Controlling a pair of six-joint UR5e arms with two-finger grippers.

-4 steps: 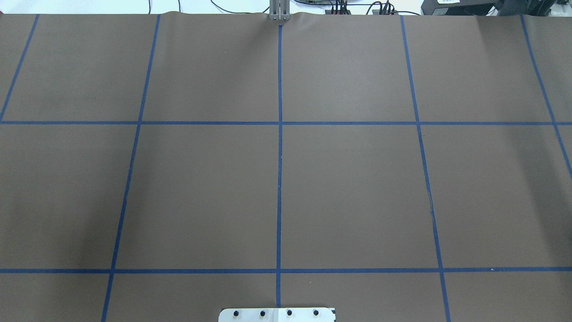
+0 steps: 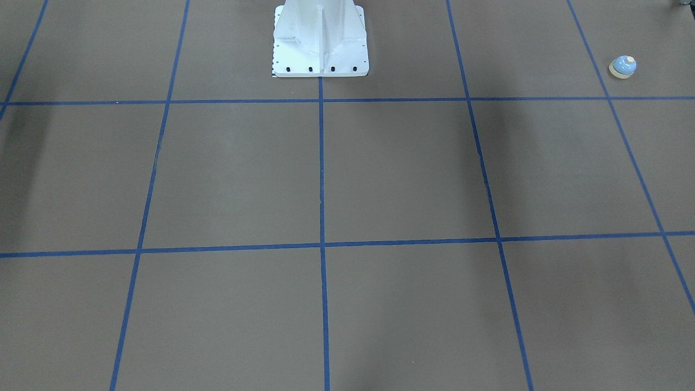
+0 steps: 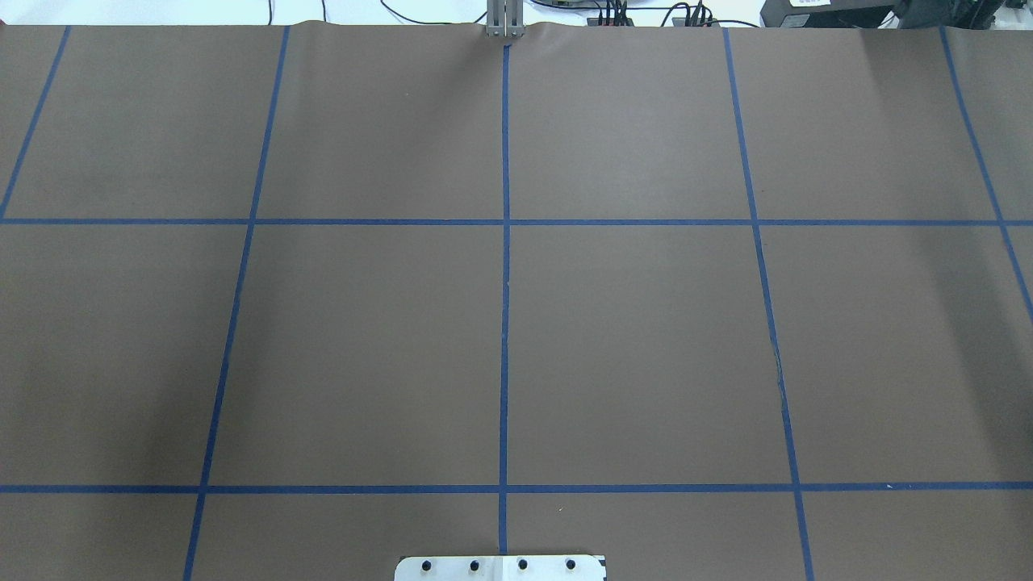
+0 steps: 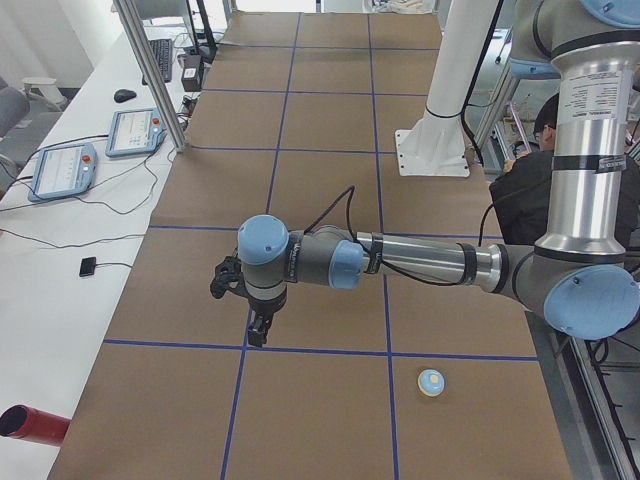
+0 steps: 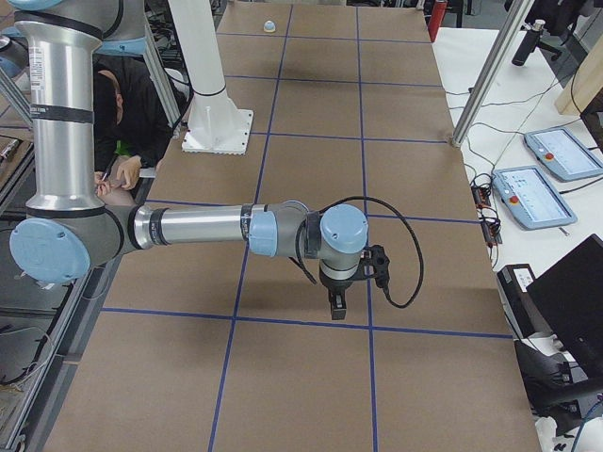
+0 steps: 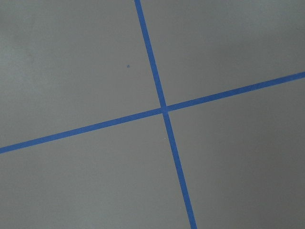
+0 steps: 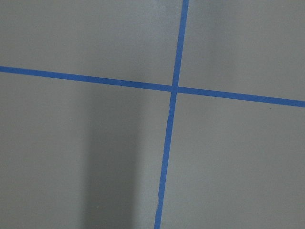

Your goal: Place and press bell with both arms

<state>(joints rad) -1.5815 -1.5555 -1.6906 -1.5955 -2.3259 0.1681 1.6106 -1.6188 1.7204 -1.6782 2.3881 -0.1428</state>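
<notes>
One bell (image 2: 623, 67) stands upright on the table (image 3: 629, 347) at the robot's left end, with nothing touching it.

The bell sits button up in the end row of the blue tape grid (image 3: 504, 222), in the cell on the robot's side. The left arm (image 4: 420, 262) reaches out level over the table. The left gripper (image 4: 257, 335) points down above a tape crossing, well apart from the bell. Its fingers are spread. The white pedestal (image 2: 320, 38) is bolted at mid-table on the robot's edge. The right arm (image 5: 198, 226) is extended likewise, with the right gripper (image 5: 337, 311) pointing down near a tape line. Its finger opening cannot be told. Each wrist view shows a tape crossing on the brown surface.
</notes>
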